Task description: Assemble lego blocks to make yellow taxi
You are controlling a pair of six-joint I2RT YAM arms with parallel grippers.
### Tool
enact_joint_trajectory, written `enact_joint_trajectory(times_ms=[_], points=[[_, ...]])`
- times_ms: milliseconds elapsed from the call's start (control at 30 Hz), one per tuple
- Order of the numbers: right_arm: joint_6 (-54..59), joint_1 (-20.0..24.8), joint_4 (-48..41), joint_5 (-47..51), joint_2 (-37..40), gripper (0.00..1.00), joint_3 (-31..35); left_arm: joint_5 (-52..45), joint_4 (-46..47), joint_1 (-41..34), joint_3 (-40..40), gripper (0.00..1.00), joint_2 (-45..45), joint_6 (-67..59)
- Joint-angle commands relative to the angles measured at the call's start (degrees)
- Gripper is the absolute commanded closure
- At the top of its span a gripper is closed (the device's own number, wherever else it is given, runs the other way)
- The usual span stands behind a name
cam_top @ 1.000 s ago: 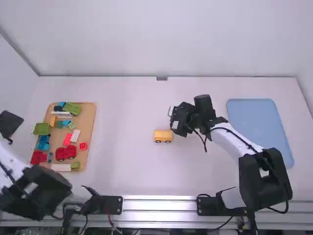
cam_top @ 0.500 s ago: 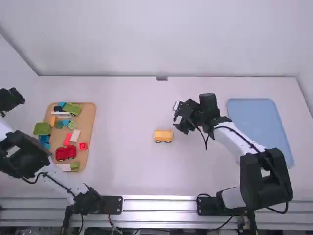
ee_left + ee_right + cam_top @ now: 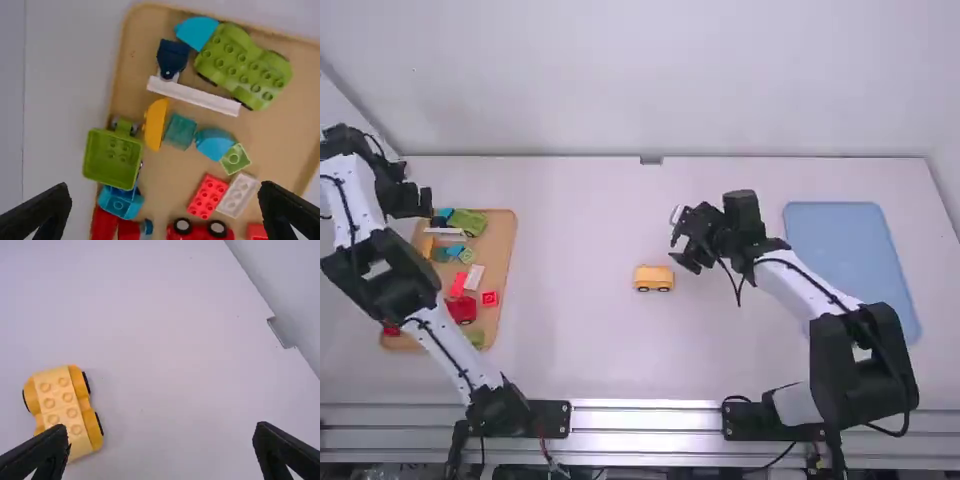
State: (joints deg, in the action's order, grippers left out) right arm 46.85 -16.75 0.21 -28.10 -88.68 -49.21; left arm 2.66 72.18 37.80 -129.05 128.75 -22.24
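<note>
Left hand (image 3: 418,202) spread wide, empty, near the tray (image 3: 501,246); right hand (image 3: 680,241) likewise, beside the yellow car (image 3: 654,274).

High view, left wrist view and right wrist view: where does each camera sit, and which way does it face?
High view: fixed above and behind both arms, facing forward and down onto the table; both arms show.
Left wrist view: on the left arm's wrist, facing down at the tan tray of coloured blocks; its open fingers show.
Right wrist view: on the right arm's wrist, facing down at the yellow car; its open fingers show.
Shared: high and right wrist views both show the yellow car.
</note>
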Motion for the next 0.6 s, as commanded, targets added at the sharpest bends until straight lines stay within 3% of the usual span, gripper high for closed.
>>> enact_joint_trajectory(times_ms=[0,200,567], points=[[-0.3,-1.0,0.1,0.2,0.8,0.02,0.1,0.3,0.3,2.4,-0.8,0.07,2.8,-2.1],[-0.5,-2.1,0.9,2.9,0.8,0.02,0.1,-6.0,0.0,5.3,0.7,0.3,6.9,-8.2],[-0.6,-2.1,1.0,2.7,0.8,0.02,0.1,-9.3,-5.1,5.2,6.3,0.45,7.2,-11.7]])
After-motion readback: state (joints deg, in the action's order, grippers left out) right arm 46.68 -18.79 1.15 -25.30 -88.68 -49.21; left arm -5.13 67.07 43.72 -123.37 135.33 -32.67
